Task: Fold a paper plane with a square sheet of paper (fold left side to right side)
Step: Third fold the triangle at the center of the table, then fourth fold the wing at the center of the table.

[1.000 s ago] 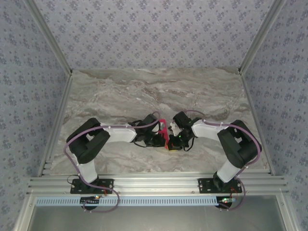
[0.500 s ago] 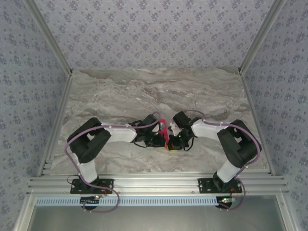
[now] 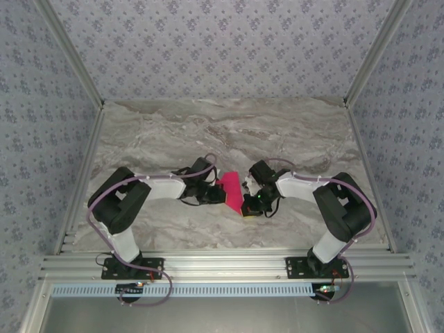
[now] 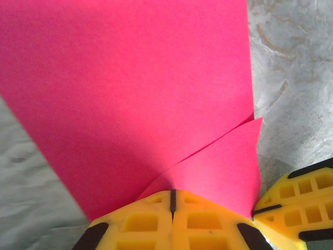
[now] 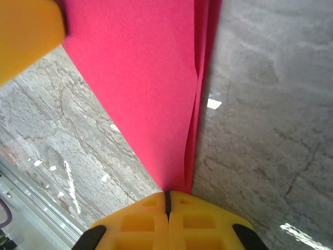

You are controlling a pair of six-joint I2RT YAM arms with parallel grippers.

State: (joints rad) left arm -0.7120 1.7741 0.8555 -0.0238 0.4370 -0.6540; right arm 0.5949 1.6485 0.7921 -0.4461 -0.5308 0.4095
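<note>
Scene: paper plane [image 3: 231, 191] held by the right fingers and pressed by the left, front-middle of the table [image 3: 173, 132].
Left fingers [image 4: 138, 223]: yellow, pressed together, sliding along the paper's fold to press it, right where a loose flap crosses the main panel.
Plane, state: magenta, part-folded wedge. The broad panel opens toward the left arm and stacked layers run along the right edge. One flap corner pokes out past the right edge in the left wrist view. Can't tell whether it lies on the table or is lifted.
Right fingers [image 5: 140, 223]: yellow, pressed together, gripping the narrow end on the layered fold line, a few cm from the other pair.
Step, guess: pressing the fold's crease flat. Crease not flattened yet.
Risk, tear: one tight pinch and one pressing slide on thin paper, so arms pulling apart or twisting could rip it at the crease.
Risk, slip: left fingers only press on the fold, so a tug may pull the flap free and undo the fold.
Risk, skew: layers on the right already gape, so pressing down now could set a crooked crease.
Risk, collision: the two pairs of fingers are a few cm apart, so an inward move could knock them together.
</note>
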